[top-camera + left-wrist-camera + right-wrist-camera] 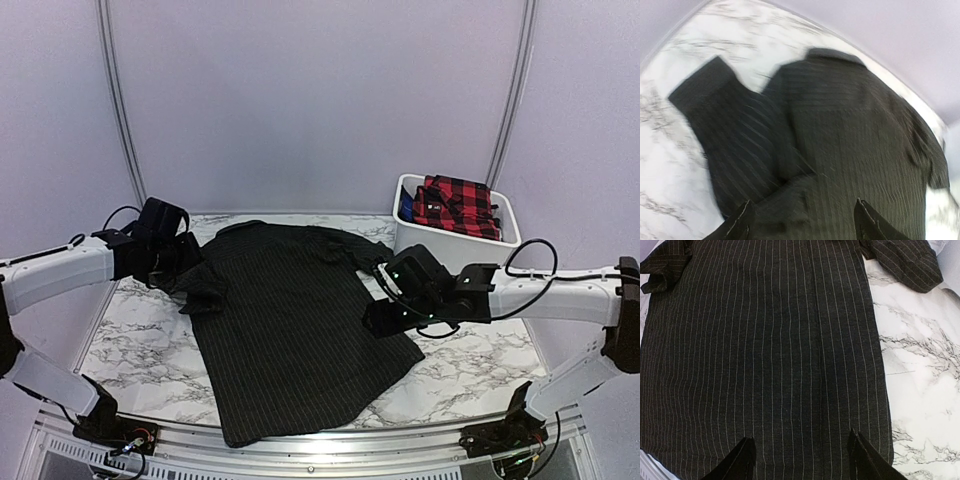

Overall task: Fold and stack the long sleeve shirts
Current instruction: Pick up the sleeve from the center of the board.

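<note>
A black long sleeve shirt (290, 330) with fine pale pinstripes lies spread flat on the marble table, collar toward the back. Its left sleeve (725, 125) is folded in beside the body. My left gripper (192, 268) hovers over that sleeve and shoulder. In the left wrist view the left gripper (802, 222) is open, with only cloth (850, 130) beneath its spread fingers. My right gripper (378, 312) hangs over the shirt's right side. It is also open (800, 457) above the striped cloth (765, 350), holding nothing. A red-and-black plaid shirt (458, 203) lies in a bin.
A white bin (440, 245) stands at the back right of the table, close behind my right arm. Bare marble (135, 350) shows left of the shirt and at the front right (920, 390). Pale walls enclose the back and sides.
</note>
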Available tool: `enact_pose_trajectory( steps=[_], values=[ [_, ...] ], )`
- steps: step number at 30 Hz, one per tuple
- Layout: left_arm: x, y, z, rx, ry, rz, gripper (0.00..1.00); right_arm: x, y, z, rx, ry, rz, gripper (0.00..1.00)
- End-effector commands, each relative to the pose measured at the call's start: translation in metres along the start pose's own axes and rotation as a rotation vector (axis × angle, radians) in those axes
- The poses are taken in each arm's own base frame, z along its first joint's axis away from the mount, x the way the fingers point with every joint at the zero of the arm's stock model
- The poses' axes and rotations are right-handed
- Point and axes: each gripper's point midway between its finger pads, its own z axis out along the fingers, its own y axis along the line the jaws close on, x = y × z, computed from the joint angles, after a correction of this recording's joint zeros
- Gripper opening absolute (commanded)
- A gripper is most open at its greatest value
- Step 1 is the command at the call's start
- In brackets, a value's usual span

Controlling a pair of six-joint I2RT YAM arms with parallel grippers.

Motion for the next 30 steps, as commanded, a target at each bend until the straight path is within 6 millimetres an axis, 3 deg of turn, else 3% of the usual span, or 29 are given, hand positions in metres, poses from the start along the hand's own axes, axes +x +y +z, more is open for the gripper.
enact_pose_trajectory(
  steps=[1,6,13,19,21,26,30],
  values=[
    [-0.002,0.06,0.01,-0.151,0.017,-0.204,0.7,-0.018,0.013,-0.005,-0.016,-0.038,-0.015,0.59],
    [-0.002,0.082,0.031,-0.114,0.04,-0.434,0.7,-0.018,0.014,-0.005,-0.017,-0.034,-0.025,0.59],
    [0.013,0.087,0.074,-0.059,0.108,-0.598,0.71,-0.019,0.014,-0.008,-0.015,-0.04,-0.025,0.59],
    [0.015,0.088,0.097,-0.042,0.102,-0.7,0.68,-0.018,0.013,-0.009,-0.015,-0.047,-0.014,0.59],
    [0.011,0.087,0.1,-0.042,0.088,-0.703,0.6,-0.019,0.013,-0.01,-0.016,-0.049,-0.012,0.59],
    [-0.013,0.081,0.093,-0.031,0.017,-0.641,0.18,-0.017,0.01,-0.013,-0.007,-0.052,-0.01,0.59],
    [-0.03,0.063,0.071,-0.012,-0.041,-0.458,0.02,-0.016,0.007,-0.014,0.004,-0.055,-0.005,0.59]
  ],
)
